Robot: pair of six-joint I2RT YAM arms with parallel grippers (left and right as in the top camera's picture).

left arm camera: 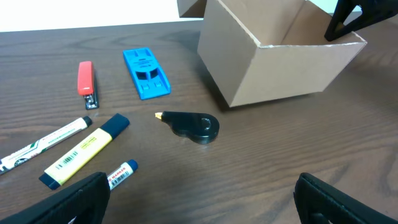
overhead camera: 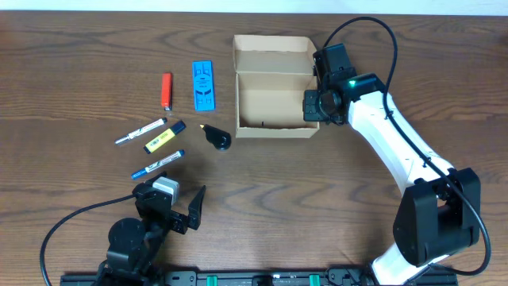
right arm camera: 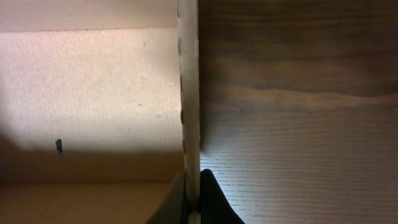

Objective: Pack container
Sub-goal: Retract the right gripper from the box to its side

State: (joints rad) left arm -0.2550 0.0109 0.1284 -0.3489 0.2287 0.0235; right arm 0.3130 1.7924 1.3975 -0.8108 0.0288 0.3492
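Observation:
The container (overhead camera: 274,86) is an open tan cardboard box at the table's back middle, its flap lid laid back; it looks empty inside. It also shows in the left wrist view (left arm camera: 280,56). My right gripper (overhead camera: 316,105) is shut on the container's right wall (right arm camera: 189,93), one finger inside and one outside. My left gripper (overhead camera: 176,208) is open and empty near the front edge. Left of the box lie a blue flat piece (overhead camera: 203,85), a red stapler (overhead camera: 166,91), a white marker (overhead camera: 141,131), a yellow highlighter (overhead camera: 163,137), a blue-capped marker (overhead camera: 157,164) and a black correction-tape roller (overhead camera: 217,137).
The dark wooden table (overhead camera: 71,71) carries all of this. The right arm's white link (overhead camera: 393,139) reaches from the front right across to the box. Cables run from both arm bases.

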